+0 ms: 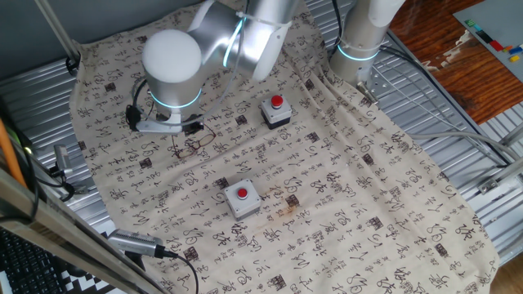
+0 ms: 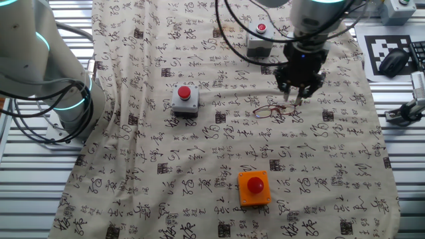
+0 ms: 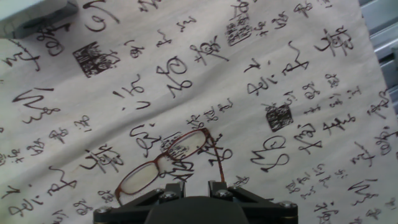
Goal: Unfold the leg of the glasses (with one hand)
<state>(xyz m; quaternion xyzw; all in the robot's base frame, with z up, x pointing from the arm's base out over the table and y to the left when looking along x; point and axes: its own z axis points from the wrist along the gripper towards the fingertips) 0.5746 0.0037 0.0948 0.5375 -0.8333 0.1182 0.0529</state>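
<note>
The cloth (image 2: 199,159) is beige with black printed characters. The glasses (image 3: 163,167) have a reddish-brown frame. Two grey boxes (image 1: 242,198) carry red buttons; the near box (image 2: 254,188) is orange.

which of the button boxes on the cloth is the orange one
The orange button box lies alone near the cloth's front edge in the other fixed view; the other two boxes are grey with red buttons.

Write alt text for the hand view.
Thin reddish-brown glasses lie on a beige cloth printed with black characters, just ahead of the dark gripper at the bottom edge. One leg angles off from the right lens.
</note>
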